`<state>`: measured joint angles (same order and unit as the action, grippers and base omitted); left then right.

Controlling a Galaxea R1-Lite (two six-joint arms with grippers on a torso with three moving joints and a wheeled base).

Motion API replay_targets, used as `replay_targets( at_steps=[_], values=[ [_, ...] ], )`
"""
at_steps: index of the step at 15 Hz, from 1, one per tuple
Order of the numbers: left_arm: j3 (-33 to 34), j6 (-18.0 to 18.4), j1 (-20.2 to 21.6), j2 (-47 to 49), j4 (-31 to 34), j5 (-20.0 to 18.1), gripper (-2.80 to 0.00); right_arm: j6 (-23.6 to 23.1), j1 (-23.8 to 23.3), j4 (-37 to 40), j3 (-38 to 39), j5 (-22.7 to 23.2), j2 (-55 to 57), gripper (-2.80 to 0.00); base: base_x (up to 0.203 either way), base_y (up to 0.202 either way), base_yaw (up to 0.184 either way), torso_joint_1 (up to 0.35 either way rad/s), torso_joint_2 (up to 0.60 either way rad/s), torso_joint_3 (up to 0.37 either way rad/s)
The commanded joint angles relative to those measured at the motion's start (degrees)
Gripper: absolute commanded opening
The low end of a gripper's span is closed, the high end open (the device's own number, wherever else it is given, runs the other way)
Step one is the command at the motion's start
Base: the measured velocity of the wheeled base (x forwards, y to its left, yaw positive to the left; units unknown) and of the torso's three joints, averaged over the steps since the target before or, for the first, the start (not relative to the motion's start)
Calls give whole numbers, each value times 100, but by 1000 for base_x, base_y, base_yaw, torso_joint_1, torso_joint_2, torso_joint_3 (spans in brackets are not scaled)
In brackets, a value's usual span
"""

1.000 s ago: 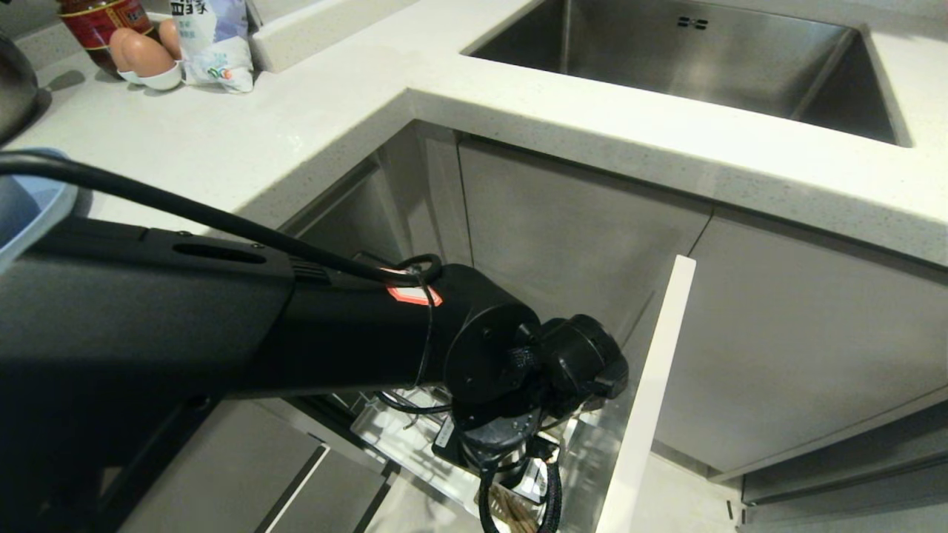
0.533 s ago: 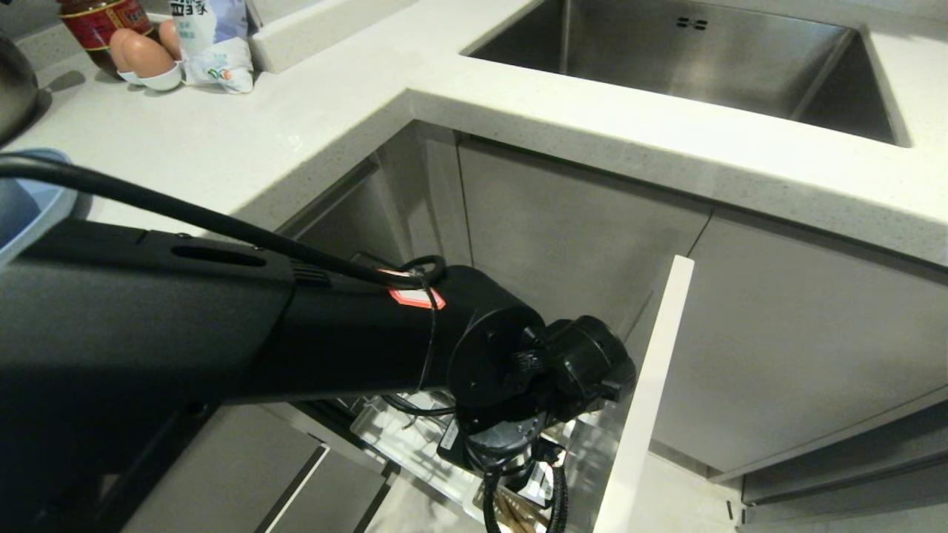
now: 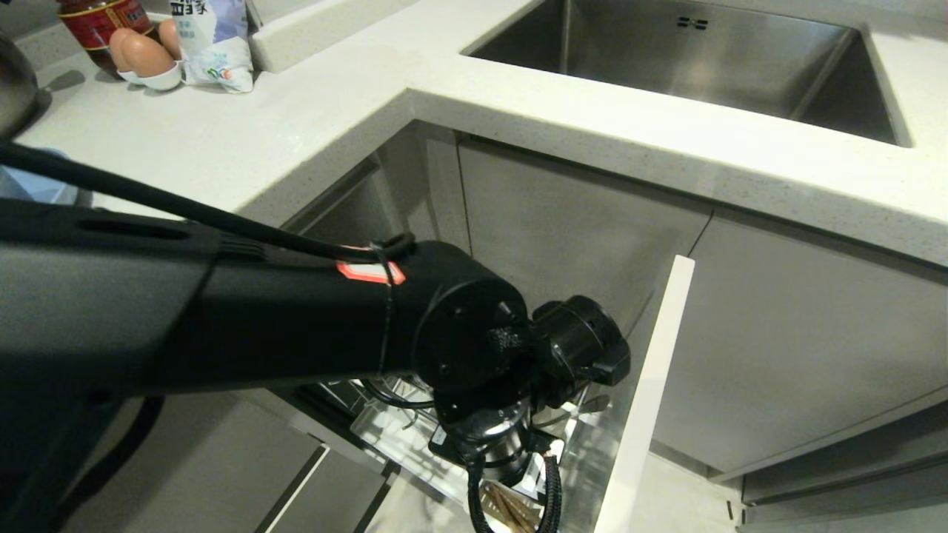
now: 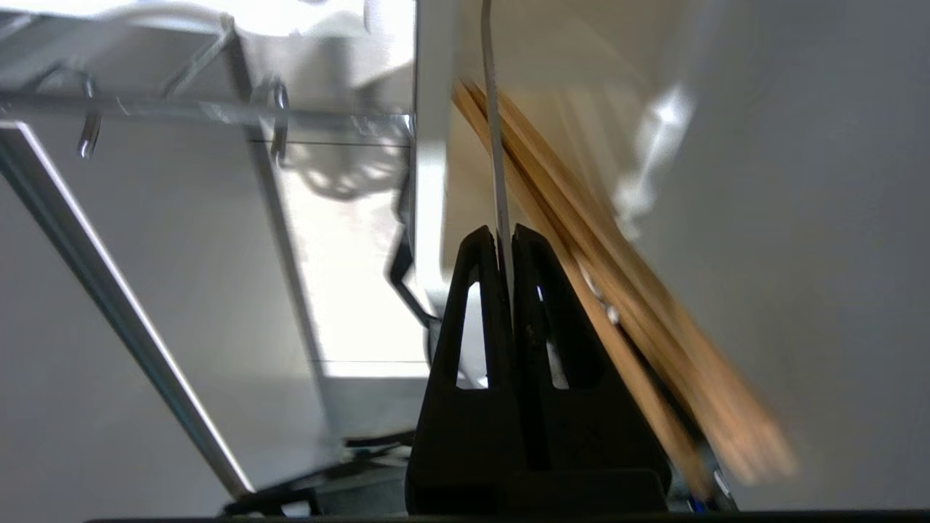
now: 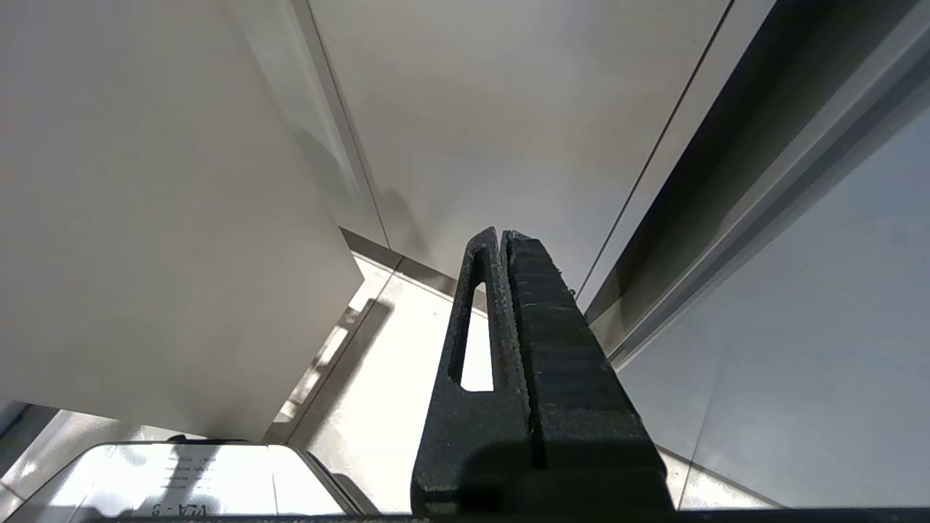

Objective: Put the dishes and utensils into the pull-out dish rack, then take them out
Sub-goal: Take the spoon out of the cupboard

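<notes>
I read this as the unloading step: the thin silver metal spoon handle (image 4: 498, 167) stands in the pull-out chrome wire dish rack (image 4: 218, 112) beside the light-brown wooden chopsticks (image 4: 581, 240), my left hand (image 4: 506, 240) pinched shut on it, so next I need a straight lift clear of the chopsticks, right hand (image 5: 501, 240) parked closed.

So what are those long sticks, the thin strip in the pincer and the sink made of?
The chopsticks look like wood: matte light brown. The thin strip clamped in the left gripper looks like pale shiny metal, probably a spoon handle seen edge-on. The sink looks like brushed steel: grey with a soft sheen.
</notes>
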<state>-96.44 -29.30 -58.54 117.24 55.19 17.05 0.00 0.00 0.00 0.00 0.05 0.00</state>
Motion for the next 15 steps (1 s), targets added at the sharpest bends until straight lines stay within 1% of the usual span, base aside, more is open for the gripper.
replay_targets(
  at_steps=[1,3,7,9,15],
  values=[
    [-250,-17,-5,-512,517,-114,-280,0,0,0,0,4,0,-280,0,0,0,0,0,0],
    [-448,-14,-39,-771,988,-159,-280,0,0,0,0,4,0,-280,0,0,0,0,0,0],
    [-670,-14,-52,-1017,1413,-167,-280,0,0,0,0,3,0,-280,0,0,0,0,0,0],
    [-750,-14,-52,-1171,1515,-167,-280,0,0,0,0,4,0,-280,0,0,0,0,0,0],
    [-991,-36,-125,-2014,1507,-157,-280,0,0,0,0,4,0,-280,0,0,0,0,0,0]
  ],
)
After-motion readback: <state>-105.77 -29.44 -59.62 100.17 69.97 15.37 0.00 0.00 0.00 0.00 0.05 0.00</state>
